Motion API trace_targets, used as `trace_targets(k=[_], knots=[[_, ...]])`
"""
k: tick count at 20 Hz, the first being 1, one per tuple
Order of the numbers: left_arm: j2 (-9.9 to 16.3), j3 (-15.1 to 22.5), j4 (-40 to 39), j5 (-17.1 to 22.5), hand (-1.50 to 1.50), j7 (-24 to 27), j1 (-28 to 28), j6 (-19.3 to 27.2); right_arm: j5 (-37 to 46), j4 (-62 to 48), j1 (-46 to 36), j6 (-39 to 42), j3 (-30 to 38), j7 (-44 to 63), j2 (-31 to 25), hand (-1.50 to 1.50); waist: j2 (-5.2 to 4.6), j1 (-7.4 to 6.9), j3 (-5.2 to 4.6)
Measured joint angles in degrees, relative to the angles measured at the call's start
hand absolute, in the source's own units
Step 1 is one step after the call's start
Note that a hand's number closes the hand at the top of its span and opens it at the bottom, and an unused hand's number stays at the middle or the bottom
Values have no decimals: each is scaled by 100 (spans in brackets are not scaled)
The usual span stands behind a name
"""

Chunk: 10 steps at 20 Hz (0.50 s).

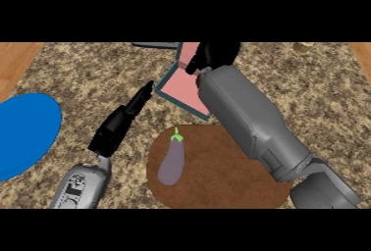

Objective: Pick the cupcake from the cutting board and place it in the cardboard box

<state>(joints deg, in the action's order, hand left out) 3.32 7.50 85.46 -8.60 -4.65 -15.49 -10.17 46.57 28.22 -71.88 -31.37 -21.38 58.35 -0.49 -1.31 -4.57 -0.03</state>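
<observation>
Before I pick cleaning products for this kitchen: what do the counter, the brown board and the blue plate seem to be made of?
The counter looks like polished granite: a speckled tan and brown pattern. The board looks like dark wood with a matte finish: flat brown, though no grain shows, so this is a guess. The plate looks like plastic or glazed ceramic: an even blue surface, and the look leaves it open.

Dark lettering marks the left forearm [78, 188] near the wrist, but it cannot be read.

1 eggplant [172, 163], 1 cutting board [232, 188], 1 plate [25, 132] (blue), 1 box [182, 88].
</observation>
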Motion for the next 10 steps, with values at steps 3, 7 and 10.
trace_targets(k=[3, 7, 10], knots=[[27, -28, -32, -3, 0, 85, 42, -4, -71, 96, 146, -732, 108, -179, 9, -150, 7, 21, 2], [23, -67, 19, 0, 0, 24, 71, 38, -3, 358, 298, -1790, 290, -385, 12, -150, 46, 126, 7], [70, -123, 54, 29, 0, -12, 103, 21, -39, 680, 444, -2470, 453, -566, 12, -150, 75, 199, 9]])
